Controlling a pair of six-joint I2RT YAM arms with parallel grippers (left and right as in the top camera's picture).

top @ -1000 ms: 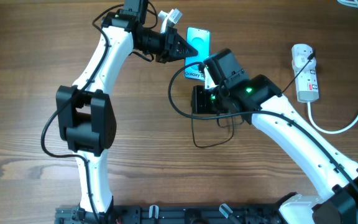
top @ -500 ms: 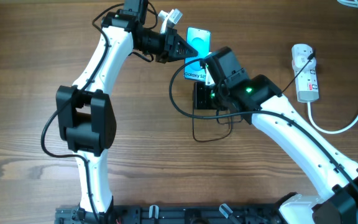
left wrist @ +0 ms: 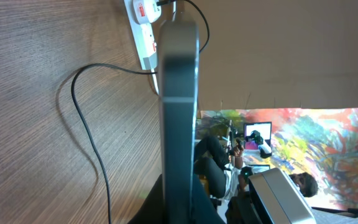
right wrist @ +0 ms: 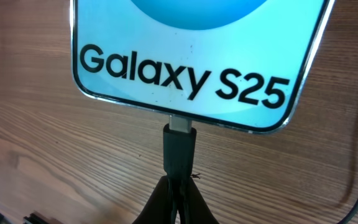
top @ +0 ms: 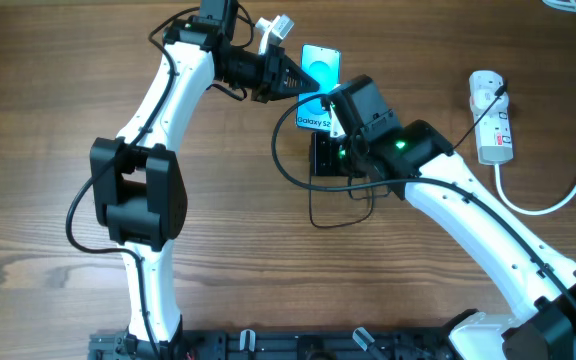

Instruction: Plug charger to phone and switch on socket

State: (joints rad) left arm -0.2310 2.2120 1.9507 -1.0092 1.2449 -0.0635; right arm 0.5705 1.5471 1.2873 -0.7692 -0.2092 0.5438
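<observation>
The phone (top: 318, 72) with its cyan screen is held up above the table's far middle, its "Galaxy S25" end toward my right arm. My left gripper (top: 296, 82) is shut on the phone's side edge; in the left wrist view the phone (left wrist: 179, 112) stands edge-on between the fingers. My right gripper (right wrist: 179, 186) is shut on the charger's dark plug (right wrist: 179, 146), whose metal tip sits at the port in the phone's bottom edge (right wrist: 191, 56). The black cable (top: 320, 215) loops under the right arm. The white socket (top: 492, 118) lies at the far right.
A thick white cord (top: 568, 190) curves from the socket toward the right edge. A black plug and thin cable sit in the socket's top (top: 498, 92). The socket and cable also show in the left wrist view (left wrist: 143, 31).
My right gripper has moved a little up toward the phone with the plug, then held still. The left arm has not moved.
</observation>
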